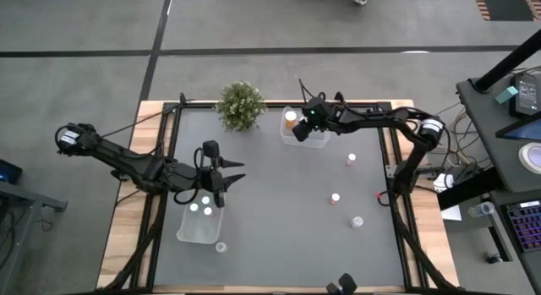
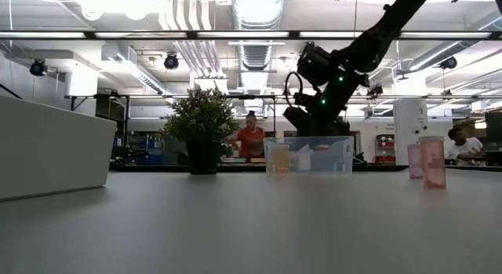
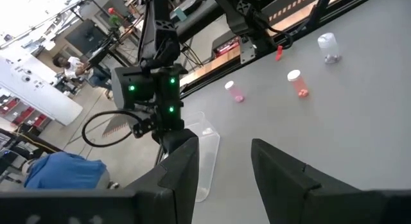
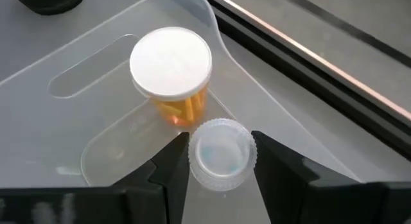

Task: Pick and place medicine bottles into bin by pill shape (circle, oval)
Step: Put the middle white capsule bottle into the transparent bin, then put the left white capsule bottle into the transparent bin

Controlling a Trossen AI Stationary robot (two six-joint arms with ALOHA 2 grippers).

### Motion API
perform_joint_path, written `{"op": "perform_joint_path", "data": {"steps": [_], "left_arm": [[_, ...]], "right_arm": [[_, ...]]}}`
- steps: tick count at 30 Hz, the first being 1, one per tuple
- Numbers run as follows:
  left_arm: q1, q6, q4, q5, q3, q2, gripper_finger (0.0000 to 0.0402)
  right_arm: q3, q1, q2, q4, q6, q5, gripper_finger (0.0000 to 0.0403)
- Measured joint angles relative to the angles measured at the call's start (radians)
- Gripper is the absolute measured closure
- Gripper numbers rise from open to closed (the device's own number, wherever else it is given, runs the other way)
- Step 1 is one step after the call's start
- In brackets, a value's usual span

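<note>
My right gripper is over the clear bin at the table's far edge, shut on a small pale bottle. An orange bottle with a white cap stands upright on the bin's floor just beside it. My left gripper hangs open with nothing between its fingers, above the white bin at the near left. That bin holds white-capped bottles. Three more bottles stand on the table's right half. My right gripper pinches the pale bottle between its two fingers, which sit on opposite sides of its ribbed round rim. The fingers slant down from the table's right side. The bottle's round end faces the wrist camera and it hangs clear, above the bin's floor.
A green bushy plant stands at the far edge, left of the clear bin. One bottle stands on the table just beyond the white bin's near end. The table's middle is bare grey mat. People show in the room behind.
</note>
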Motion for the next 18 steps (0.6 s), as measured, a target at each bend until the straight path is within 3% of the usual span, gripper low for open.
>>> {"op": "perform_joint_path", "data": {"steps": [9,18], "left_arm": [[0.0,-0.002,0.0,0.0,0.0,0.0,0.0274],[0.0,-0.048,0.0,0.0,0.0,0.0,0.0274]], "right_arm": [[0.002,0.001,-0.015,-0.05,0.007,0.058,0.0201],[0.002,0.014,-0.14,-0.091,-0.012,0.052,0.0193]]}}
